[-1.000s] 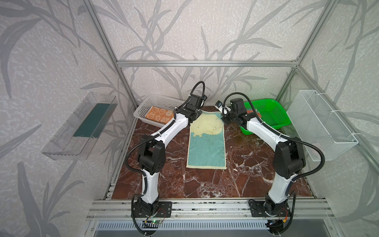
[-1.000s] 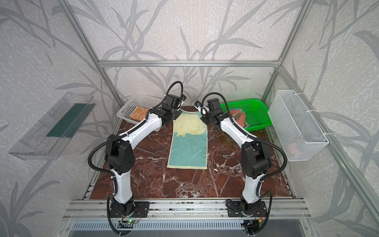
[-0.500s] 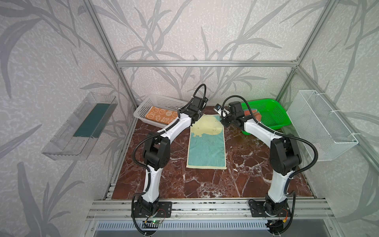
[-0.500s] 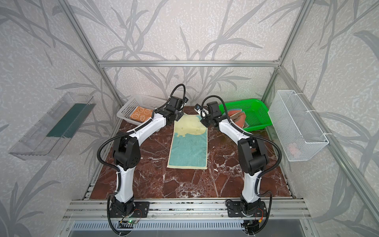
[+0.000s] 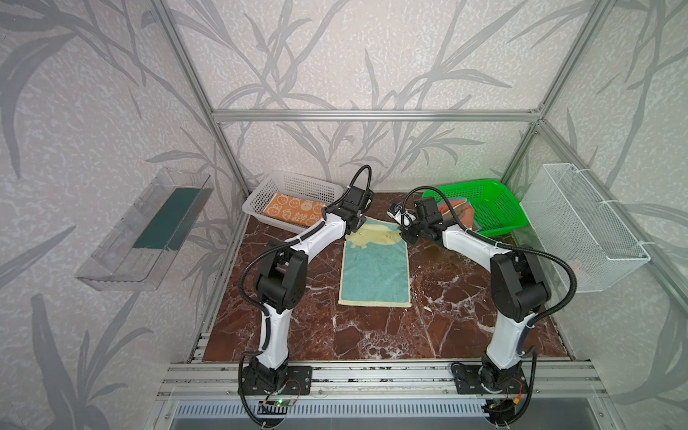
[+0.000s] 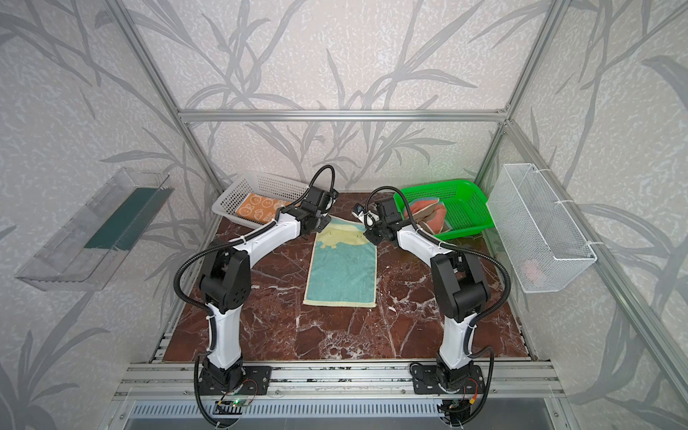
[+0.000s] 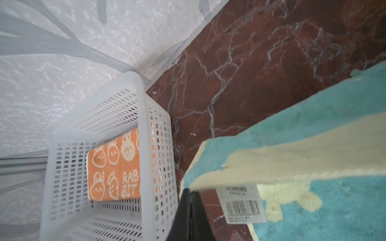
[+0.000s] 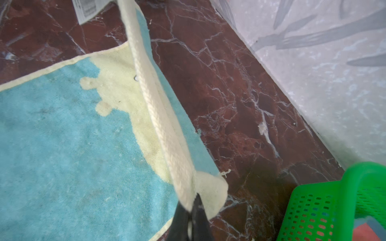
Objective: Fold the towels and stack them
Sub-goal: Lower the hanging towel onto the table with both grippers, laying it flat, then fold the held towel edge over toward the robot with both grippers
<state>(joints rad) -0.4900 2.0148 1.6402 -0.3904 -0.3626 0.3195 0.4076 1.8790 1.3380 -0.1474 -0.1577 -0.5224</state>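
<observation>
Lower in frame than before, left hand (image 7: 190, 191) and right hand (image 8: 193, 200) are clamping yellow towel (image 5: 374, 271) corners; orange towel (image 7: 112, 167) is showing "RAB BIT".

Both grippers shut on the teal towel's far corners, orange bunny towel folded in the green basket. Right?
One slip: the orange bunny towel lies folded in the white basket; both top views and the left wrist view show it. Rest holds: left gripper and right gripper are each shut on a far corner of the teal towel.

Even, soft daylight; blurred wrist foregrounds
</observation>
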